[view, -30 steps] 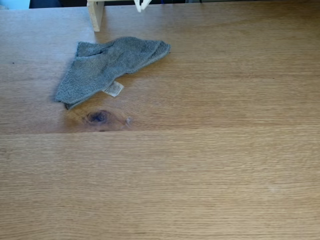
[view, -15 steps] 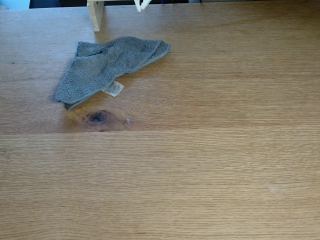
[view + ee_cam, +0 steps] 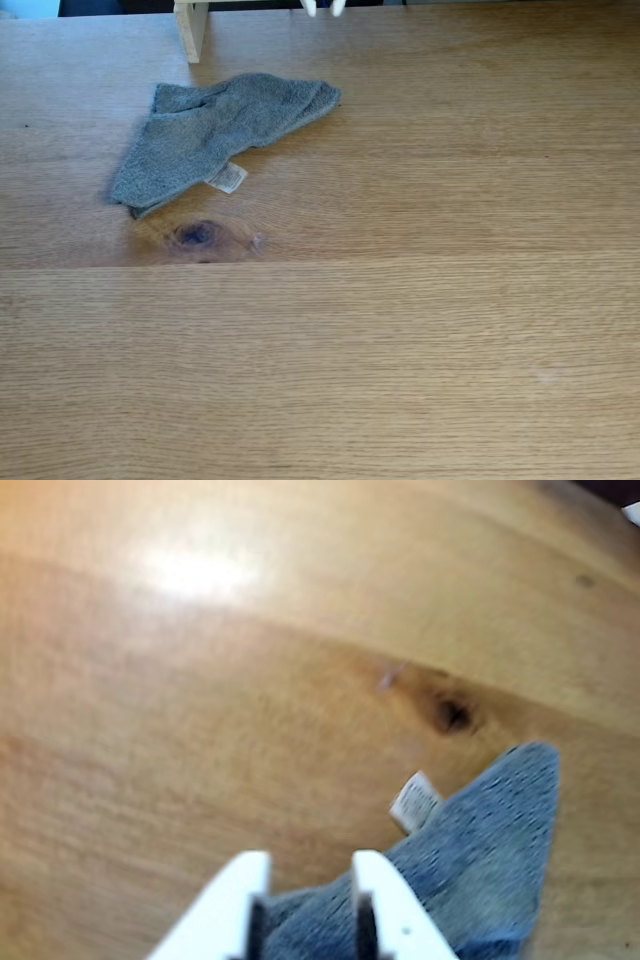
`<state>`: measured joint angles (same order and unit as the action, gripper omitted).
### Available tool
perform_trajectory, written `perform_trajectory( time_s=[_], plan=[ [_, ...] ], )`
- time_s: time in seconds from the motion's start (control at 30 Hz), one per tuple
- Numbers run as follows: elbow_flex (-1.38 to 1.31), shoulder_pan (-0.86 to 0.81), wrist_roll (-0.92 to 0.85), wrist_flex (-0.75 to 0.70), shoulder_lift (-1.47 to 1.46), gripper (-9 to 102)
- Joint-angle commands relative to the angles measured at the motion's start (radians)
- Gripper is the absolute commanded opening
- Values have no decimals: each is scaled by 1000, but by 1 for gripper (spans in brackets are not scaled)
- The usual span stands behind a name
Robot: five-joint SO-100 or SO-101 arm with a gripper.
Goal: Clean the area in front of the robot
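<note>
One grey cloth (image 3: 215,135) lies crumpled on the tabletop (image 3: 420,330) toward the far left in the fixed view, its white tag (image 3: 228,178) beside a dark knot (image 3: 197,235). The fingers (image 3: 305,865) hover above the cloth's edge, a narrow gap between them, holding nothing. A descent from here might catch only a thin fold, so the cloth could slip free when dragged; pressing too low would scrape the fingertips on the wood.
</note>
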<state>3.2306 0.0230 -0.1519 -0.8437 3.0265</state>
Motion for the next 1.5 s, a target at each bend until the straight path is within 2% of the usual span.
perform_trajectory(
  time_s=[0.0,0.1,0.23,0.4,0.53,0.83,1.13,1.23,1.47],
  plan=[
    [-127,44,41,83,-252,19],
    [-325,38,97,91,-463,27],
    [-581,-57,138,121,-742,36],
    [-830,-259,153,144,-992,49],
    [-956,-445,156,202,-1166,52],
    [-1055,-761,49,330,-1552,53],
    [-1057,-822,-46,399,-1805,58],
    [-1057,-813,-72,449,-1873,55],
    [-1057,-773,-94,499,-1928,37]
  ],
)
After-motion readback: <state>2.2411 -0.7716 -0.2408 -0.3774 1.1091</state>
